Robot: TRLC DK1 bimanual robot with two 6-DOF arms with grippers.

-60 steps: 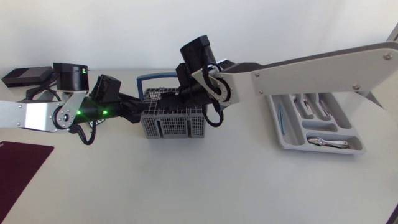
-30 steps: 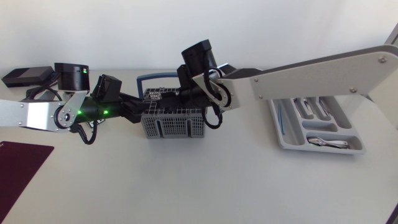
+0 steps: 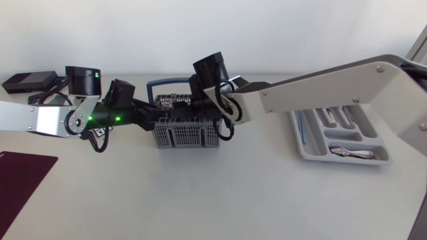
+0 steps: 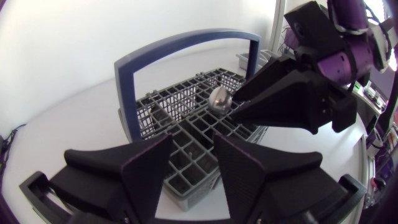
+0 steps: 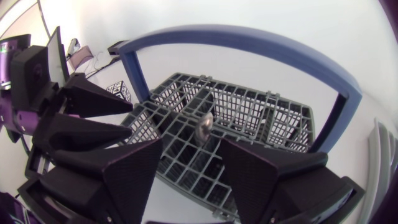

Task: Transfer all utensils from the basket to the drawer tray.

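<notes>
Left claw point(image 4: 194, 135) belongs to the arm lying in from 9 o'clock, between a dark maroon mat point(image 3: 20, 180) at the 7 o'clock corner of the white table point(image 3: 220, 200) and a flat black box point(image 3: 27, 81) at 10 o'clock. It sits at the 9 o'clock side of the grey basket point(image 3: 185, 133), fingers spread apart with the basket's near corner showing in the gap; whether they touch the wall I cannot tell. The basket stands upright toward the table's 12 o'clock edge, with a blue handle point(image 3: 165, 83) arching over it. One spoon point(image 5: 204, 126) stands bowl-up in one of its compartments. Right claw point(image 5: 191, 143), on the arm entering from 3 o'clock, hangs over the basket with its fingers open, the spoon's bowl just ahead of their tips and not pinched. Well apart, at the basket's 3 o'clock, lies the grey drawer tray point(image 3: 343, 161) with cutlery point(image 3: 347, 152) in its compartments
</notes>
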